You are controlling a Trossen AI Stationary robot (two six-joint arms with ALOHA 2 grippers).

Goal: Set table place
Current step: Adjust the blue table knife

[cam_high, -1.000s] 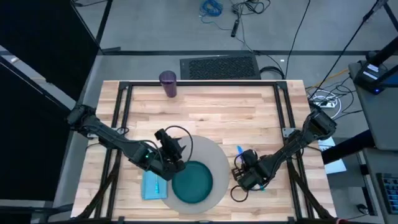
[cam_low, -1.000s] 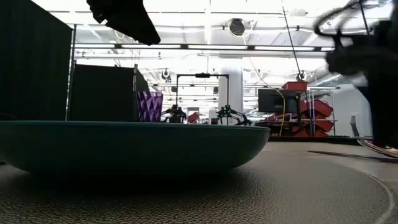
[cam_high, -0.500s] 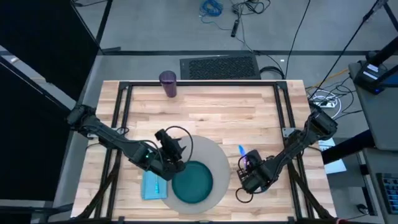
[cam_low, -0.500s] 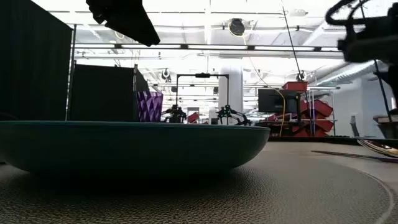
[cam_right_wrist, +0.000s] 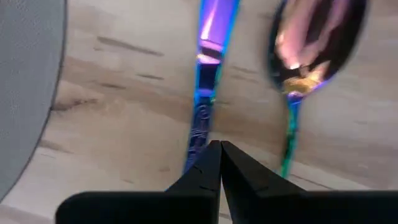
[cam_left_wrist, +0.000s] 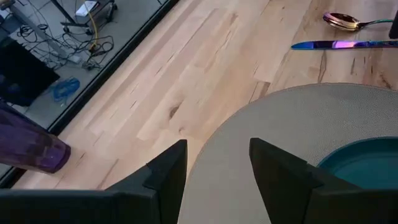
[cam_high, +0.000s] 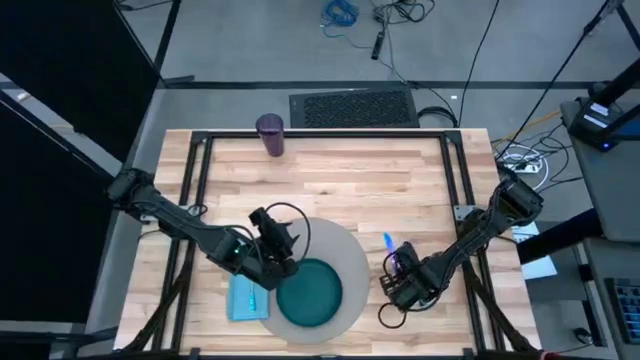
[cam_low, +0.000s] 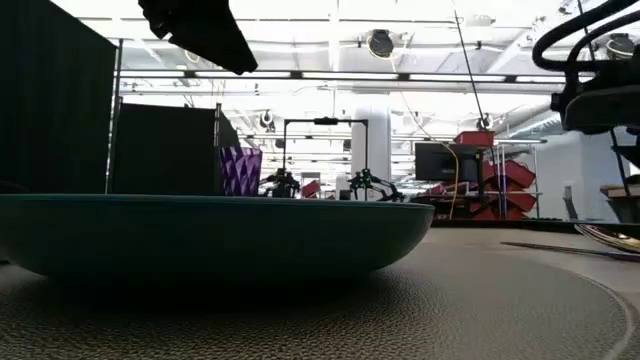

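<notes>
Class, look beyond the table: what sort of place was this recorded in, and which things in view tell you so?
Probably a robotics lab or workshop. Cables lie loose on the bare floor, red storage bins line the back, and other small robot arms stand on a distant bench under industrial ceiling lights.

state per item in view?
Plate: on mat, empty.
Napkin: flat, left of plate, partly under the mat's edge or against it.
Cup: upright, far table edge.
Knife: flat on table, beside spoon.
Left gripper: open, over mat.
Right gripper: shut, empty, over knife.
</notes>
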